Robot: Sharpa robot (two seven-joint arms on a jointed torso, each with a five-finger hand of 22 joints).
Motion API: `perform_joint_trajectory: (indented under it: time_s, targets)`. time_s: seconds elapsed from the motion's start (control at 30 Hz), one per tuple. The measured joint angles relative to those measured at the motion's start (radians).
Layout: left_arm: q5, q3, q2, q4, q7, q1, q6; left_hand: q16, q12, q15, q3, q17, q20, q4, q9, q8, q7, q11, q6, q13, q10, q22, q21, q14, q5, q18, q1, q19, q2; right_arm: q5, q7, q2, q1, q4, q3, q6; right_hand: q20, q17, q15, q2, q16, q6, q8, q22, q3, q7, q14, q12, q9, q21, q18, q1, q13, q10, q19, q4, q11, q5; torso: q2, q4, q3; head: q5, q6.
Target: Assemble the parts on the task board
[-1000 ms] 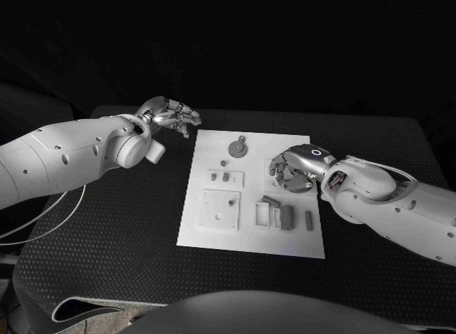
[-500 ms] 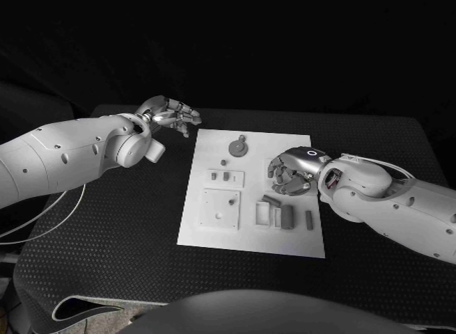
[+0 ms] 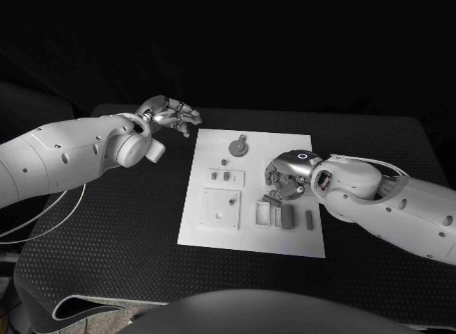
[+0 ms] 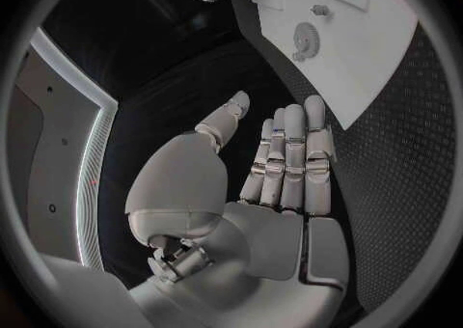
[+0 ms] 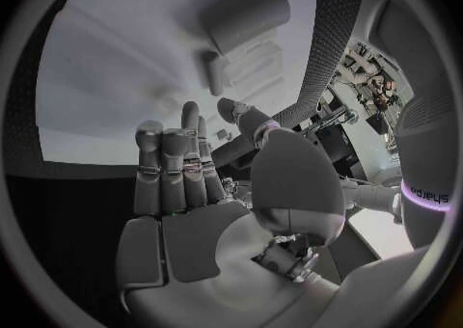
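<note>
The white task board (image 3: 250,239) lies in the middle of the black table. On it are a round part with a tab (image 3: 238,147), a small slotted plate (image 3: 225,178), a square plate (image 3: 221,209) and several grey parts (image 3: 286,216). My right hand (image 3: 288,178) hovers low over the board's right middle, just beyond those grey parts, fingers apart and holding nothing. The right wrist view shows its fingers (image 5: 174,170) stretched out toward a grey cylindrical part (image 5: 246,15). My left hand (image 3: 170,115) hangs off the board's far left corner, with flat, empty fingers (image 4: 289,158).
Black matting (image 3: 107,229) surrounds the board on all sides. A white cable (image 3: 47,216) trails beside my left arm. In the left wrist view the board (image 4: 386,58) and the round part (image 4: 305,37) lie ahead of the palm.
My right hand has slid a little left and nearer over the board, toward the grey parts. The left hand has stayed where it was.
</note>
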Motion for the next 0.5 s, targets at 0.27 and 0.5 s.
perform_joint_trajectory:
  time_s: [0.27, 0.5]
  targets:
    - [0.0, 0.0, 0.0, 0.001, -0.001, 0.0, 0.0, 0.0, 0.0, 0.0, 0.0, 0.0, 0.0, 0.0, 0.0, 0.0, 0.0, 0.0, 0.0, 0.0, 0.0, 0.0, 0.0, 0.0, 0.0, 0.0, 0.0, 0.0, 0.0, -0.027, -0.019, 0.002, 0.0, 0.006, -0.006, 0.044, 0.0, 0.003, -0.008, 0.002, 0.007, 0.028, 0.004, 0.006, -0.006, -0.013, 0.005, 0.105, 0.005, 0.0, 0.001, -0.008, 0.116, -0.027, 0.0, 0.008, -0.016, 0.0, 0.0, 0.0, 0.0007, 0.0, 0.0]
    - [0.0, 0.0, 0.001, 0.001, -0.001, 0.0, 0.0, 0.0, 0.0, 0.0, 0.0, 0.0, -0.002, 0.0, 0.0, 0.0, 0.0, 0.0, 0.0, 0.0, 0.0, 0.001, 0.0, 0.0, 0.0, 0.0, 0.0, 0.002, 0.0, -0.038, -0.028, 0.006, 0.0, 0.009, -0.015, 0.07, -0.003, 0.004, -0.01, 0.001, 0.007, 0.034, 0.004, 0.006, -0.01, -0.016, 0.004, 0.121, 0.006, 0.0, 0.002, -0.02, 0.134, -0.031, -0.004, 0.015, -0.019, 0.0, 0.0, -0.0005, 0.0012, -0.001, 0.0]
